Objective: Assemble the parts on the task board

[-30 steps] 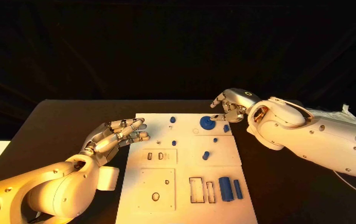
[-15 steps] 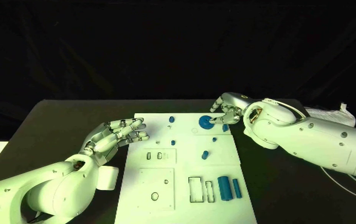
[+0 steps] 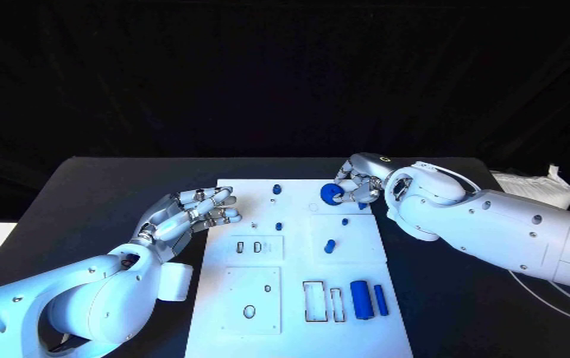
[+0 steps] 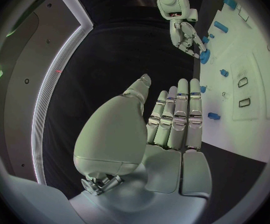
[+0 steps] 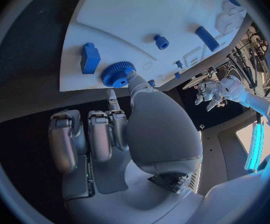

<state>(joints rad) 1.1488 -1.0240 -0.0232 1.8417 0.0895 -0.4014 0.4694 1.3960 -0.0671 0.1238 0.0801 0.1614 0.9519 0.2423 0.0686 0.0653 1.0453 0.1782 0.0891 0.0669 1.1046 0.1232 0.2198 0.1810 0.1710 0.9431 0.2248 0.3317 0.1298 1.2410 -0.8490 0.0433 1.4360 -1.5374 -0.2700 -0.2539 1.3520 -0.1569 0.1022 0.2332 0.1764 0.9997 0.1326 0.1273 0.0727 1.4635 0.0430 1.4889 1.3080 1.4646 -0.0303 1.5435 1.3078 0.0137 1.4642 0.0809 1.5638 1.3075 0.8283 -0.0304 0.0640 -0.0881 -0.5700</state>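
Since a second ago the right hand (image 3: pixel 360 185) has drawn in closer over the blue gear (image 3: pixel 331 192), while the left hand (image 3: pixel 188 216) has stayed where it was.

From the head view, the gear sits at the far right of the task board (image 3: pixel 297 292) with the right hand's thumb at it, the fingers not yet closed on its rim. The left hand hovers flat at the board's left edge, fingers straight and apart, holding nothing. Several small blue pegs stand on the board; two blue bars (image 3: pixel 367 299) lie near its front right, beside unfilled slots, so I judge most of the assembly still to do.

From the left wrist view, the left hand (image 4: pixel 166 134) shows an empty palm with fingers extended.

From the right wrist view, the right hand (image 5: pixel 119 129) has a fingertip against the toothed gear (image 5: pixel 115 73), beside a blue block (image 5: pixel 89 58); the remaining fingers are curled.
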